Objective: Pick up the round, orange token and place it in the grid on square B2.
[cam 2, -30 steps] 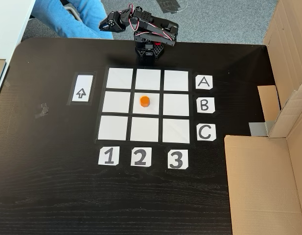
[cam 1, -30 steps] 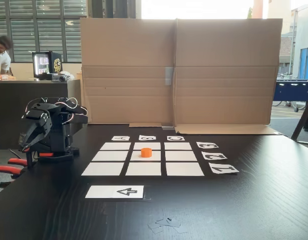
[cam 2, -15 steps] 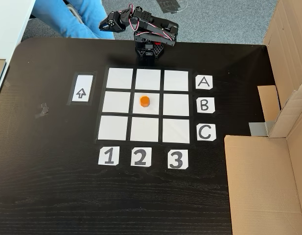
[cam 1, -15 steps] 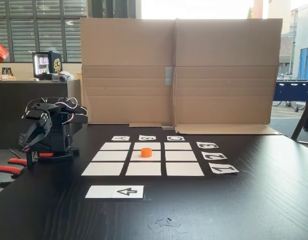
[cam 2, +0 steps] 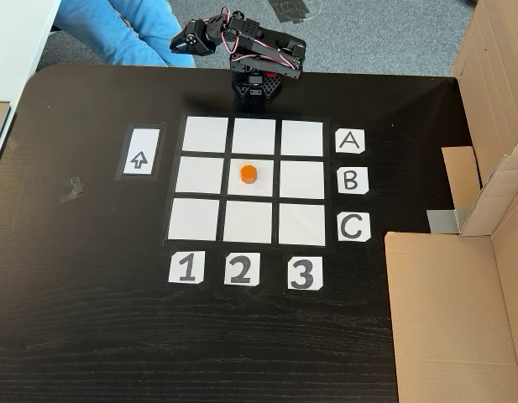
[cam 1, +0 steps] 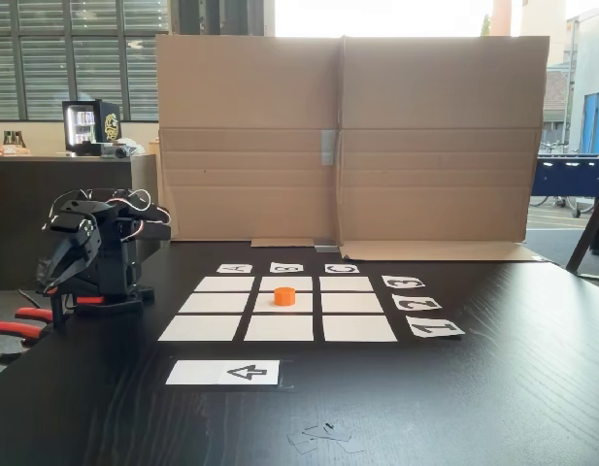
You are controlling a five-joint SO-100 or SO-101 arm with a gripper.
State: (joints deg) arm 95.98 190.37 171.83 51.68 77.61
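**A:** Where did you see the token (cam 2: 248,174)?

**B:** It sat upright on square B2 (cam 2: 260,186), the centre rectangle of the grid (cam 2: 206,134), a little toward the row-A side. In the low fixed view the token (cam 1: 284,295) stood well apart from your folded arm.

**A:** And the tool?

**B:** You had it tucked at the tabletop (cam 2: 91,319) edge. The tool (cam 2: 181,42) pointed off past the rim in the high view; the tool (cam 1: 56,277) sloped a little below level in the low one. Its fingers were together.

**A:** What did one view give that the other didn't?

**B:** The low view showed the cardboard wall (cam 1: 348,136) standing behind the grid and orange clamp handles (cam 1: 22,322) by the arm's base. The high view showed blue-clad legs (cam 2: 124,29) beyond the tabletop, and the arrow card (cam 2: 140,152) beside column 1.
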